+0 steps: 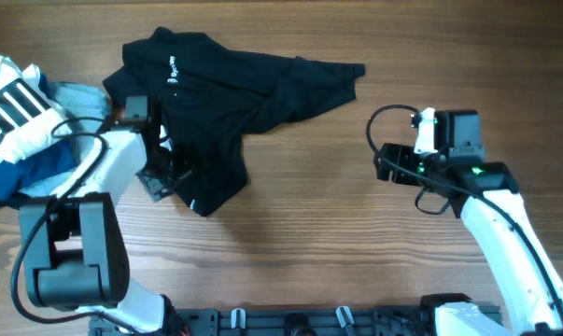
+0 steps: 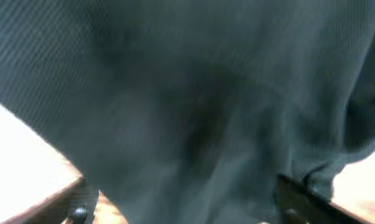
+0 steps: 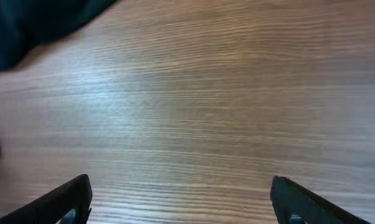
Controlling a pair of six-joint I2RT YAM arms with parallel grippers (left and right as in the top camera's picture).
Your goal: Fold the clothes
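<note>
At the far left of the desk [image 1: 356, 243], your left hand [image 1: 164, 173] sits spread against the crumpled black shirt [image 1: 244, 84]. Your right hand [image 1: 386, 163] hovers spread, well right of it.

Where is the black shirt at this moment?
Overhead, the black shirt lies crumpled on the table, upper left of centre, just right of the pile of other garments at the left edge; the left gripper is over its lower-left part.

The left arm [image 1: 104, 168] bends from its base and reaches right, the left gripper [image 1: 167, 170] tipped down with fingers [image 2: 81, 205] spread wide, while the right arm [image 1: 505, 219] stretches leftward, the right gripper [image 1: 384, 163] with fingers [image 3: 72, 199] equally parted.
</note>
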